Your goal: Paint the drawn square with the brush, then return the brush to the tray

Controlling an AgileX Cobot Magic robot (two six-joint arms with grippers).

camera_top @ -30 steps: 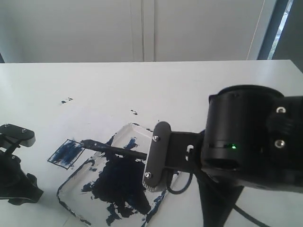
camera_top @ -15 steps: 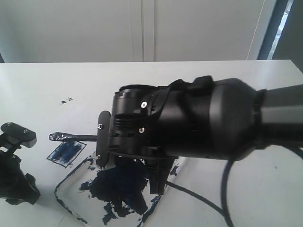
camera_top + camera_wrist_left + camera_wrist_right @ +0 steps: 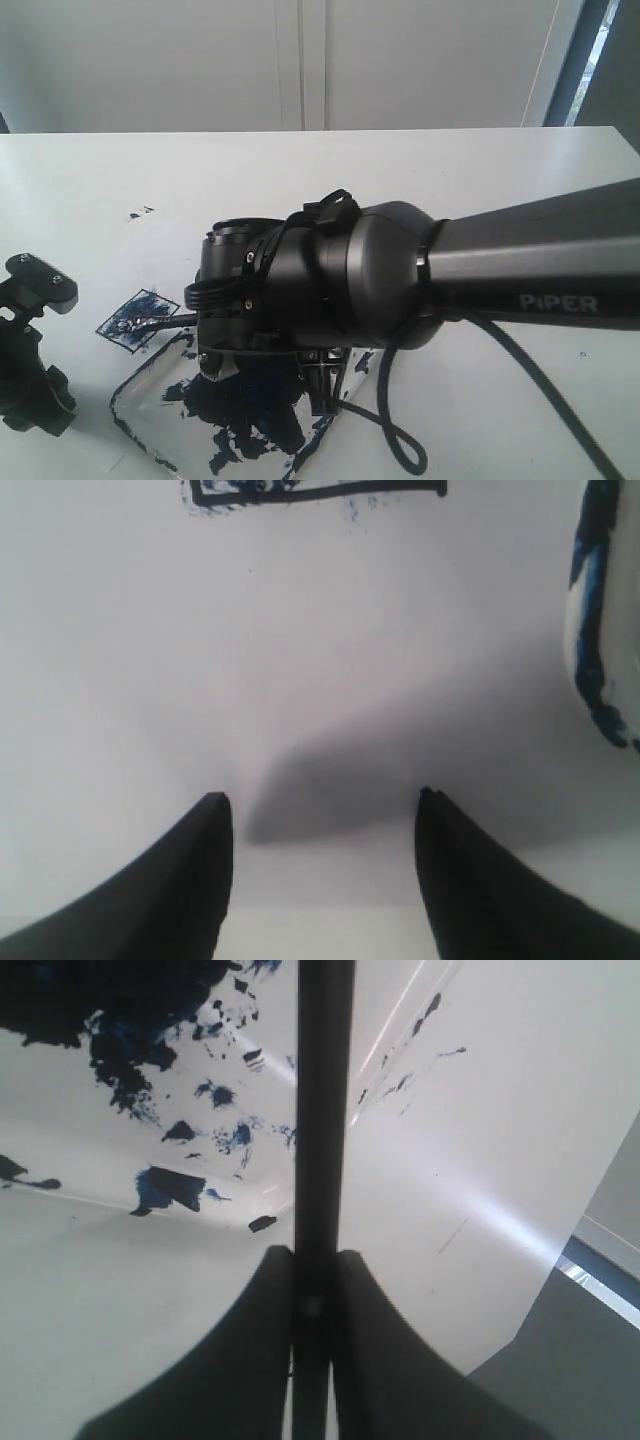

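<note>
The drawn square point(image 3: 128, 312) is a small black-outlined shape streaked dark blue, on the white paper left of the tray point(image 3: 140, 385). My right gripper point(image 3: 318, 1255) is shut on the black shaft of the brush point(image 3: 322, 1110). In the exterior view the brush point(image 3: 165, 322) sticks out leftward from under the right arm, and its tip rests on the square. The tray is clear plastic, smeared with a big navy blot. My left gripper point(image 3: 320, 798) is open and empty over bare paper; the square's outline point(image 3: 315, 490) lies ahead of it.
The bulky black right arm point(image 3: 400, 280) spans the scene and hides much of the tray. The left arm point(image 3: 30, 380) stands at the far left edge. Small paint specks point(image 3: 140, 212) dot the paper behind the square. The tray's rim point(image 3: 600, 630) shows in the left wrist view.
The right arm has swung left and lower across the tray. The brush tip went from the square's right edge, lifted past its left side, then came down onto the square.
</note>
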